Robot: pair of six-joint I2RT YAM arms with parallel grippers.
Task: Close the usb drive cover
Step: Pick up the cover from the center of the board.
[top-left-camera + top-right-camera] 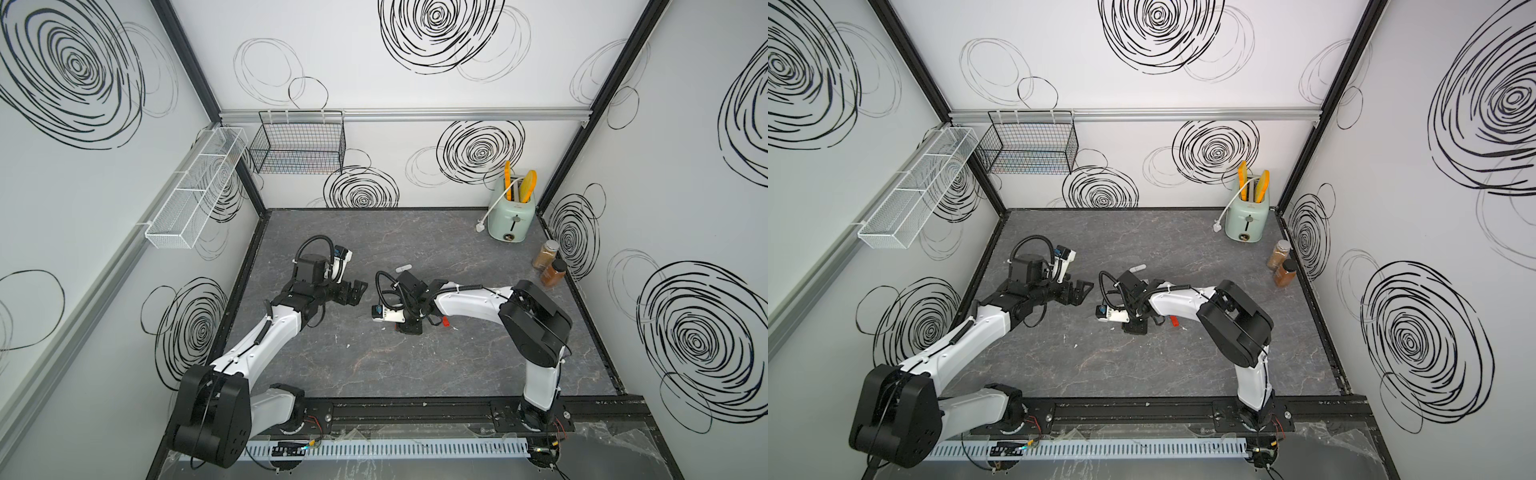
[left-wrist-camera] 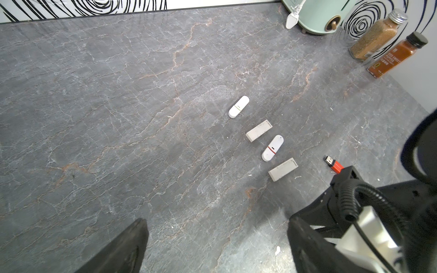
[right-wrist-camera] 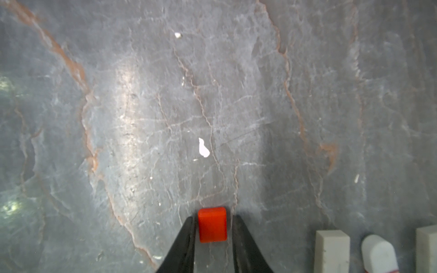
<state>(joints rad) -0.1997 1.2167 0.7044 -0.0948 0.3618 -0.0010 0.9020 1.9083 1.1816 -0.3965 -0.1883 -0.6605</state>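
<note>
Both top views overhead, whole table [image 1: 415, 365]; wrist views close, downward.

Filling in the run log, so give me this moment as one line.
left tool: open, empty | right tool: flanks red cap, grip unclear | connector: bare | task: unfinished

The table [image 2: 118, 118] is dark grey marble veined with white and rust, the walls [image 1: 332, 62] are white with black scribbled spirals, the toaster [image 1: 511, 220] is mint green, the cap [image 3: 212, 224] is bright orange-red, and the green-banded stick [image 2: 238, 106] and red-banded stick [image 2: 272, 148] are otherwise white.
</note>
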